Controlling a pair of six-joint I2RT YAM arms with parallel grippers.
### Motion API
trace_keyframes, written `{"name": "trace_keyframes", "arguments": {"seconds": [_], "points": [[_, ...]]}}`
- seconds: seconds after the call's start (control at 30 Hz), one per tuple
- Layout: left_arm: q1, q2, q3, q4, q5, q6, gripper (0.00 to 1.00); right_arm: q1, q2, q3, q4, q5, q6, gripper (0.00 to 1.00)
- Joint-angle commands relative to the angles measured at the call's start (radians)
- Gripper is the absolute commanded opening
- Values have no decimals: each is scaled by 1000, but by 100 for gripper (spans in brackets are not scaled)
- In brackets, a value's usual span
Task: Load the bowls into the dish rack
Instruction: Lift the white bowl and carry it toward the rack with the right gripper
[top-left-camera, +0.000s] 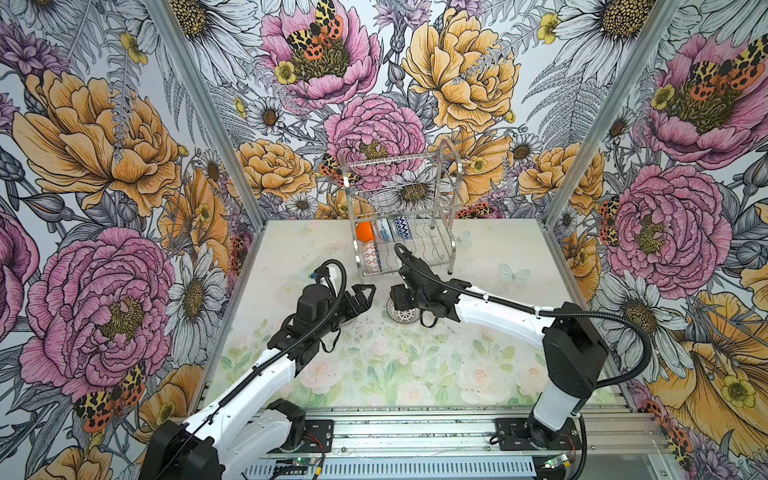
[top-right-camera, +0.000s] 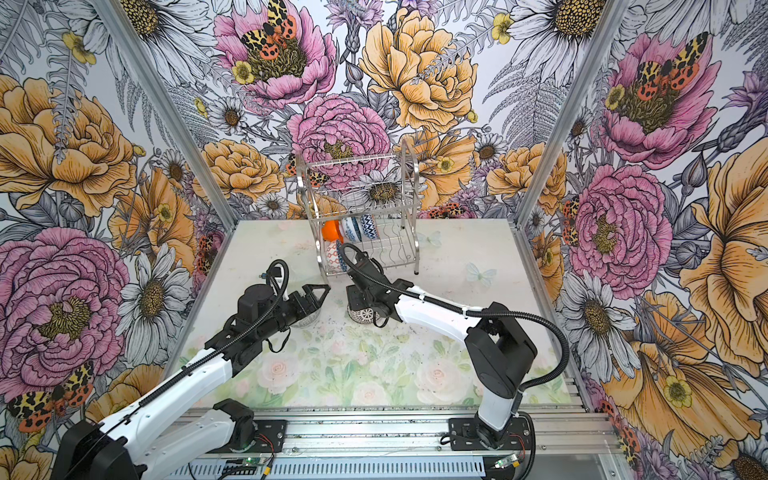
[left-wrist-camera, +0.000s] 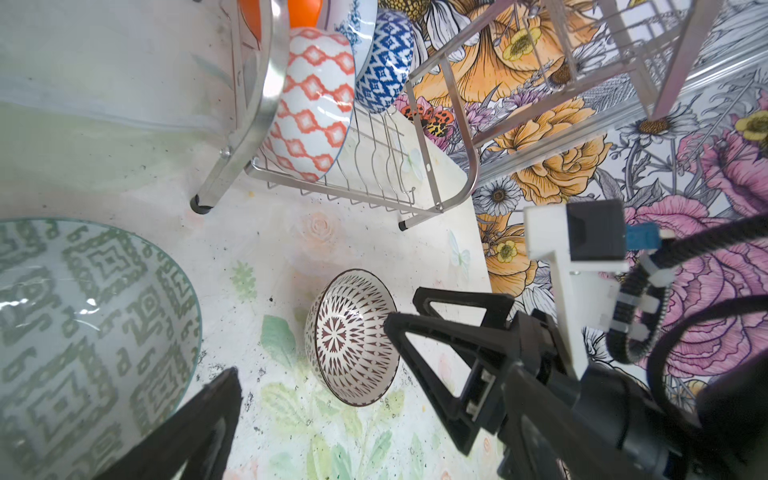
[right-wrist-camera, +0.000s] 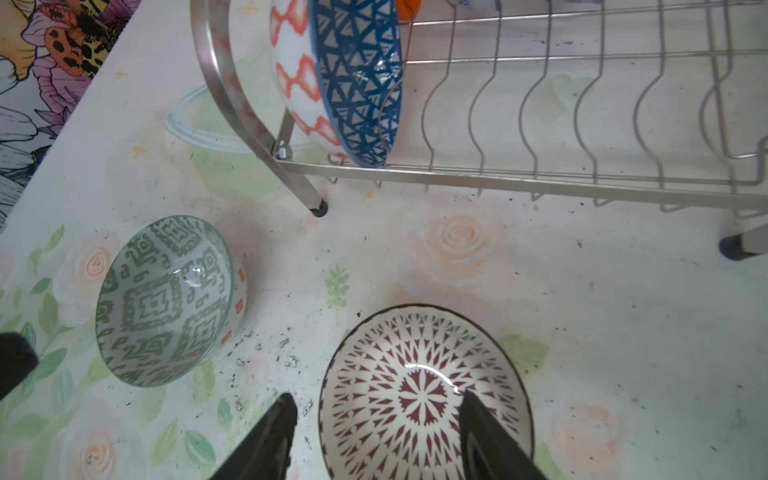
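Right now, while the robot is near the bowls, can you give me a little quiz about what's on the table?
1. True or false: the upper tier of the dish rack holds a bowl.
2. How many bowls stand on the table, outside the rack?
3. The right gripper hangs over: A a cup, B the black-white bowl, C a spoon.
Key: 1 false; 2 two; 3 B.
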Motion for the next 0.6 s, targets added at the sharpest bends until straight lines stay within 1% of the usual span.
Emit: {"name": "trace_keyframes", "arguments": {"seconds": [0.0, 0.07, 0.27, 0.4, 0.57], "points": [[35, -43, -33, -20, 25, -16, 99, 34, 71, 49, -18, 6, -9, 63], [55, -67, -51, -26, 23, -17, 99, 44, 104, 65, -18, 0, -6, 62], [101, -113, -76, -35, 42, -22, 99, 57, 161, 82, -19, -9, -1, 53], [109, -111, -80, -23, 48, -25, 99, 62, 192, 90, -26, -1, -4, 48], [119, -88, -82, -3, 65, -35, 99, 65, 214, 91, -39, 24, -11, 40]]}}
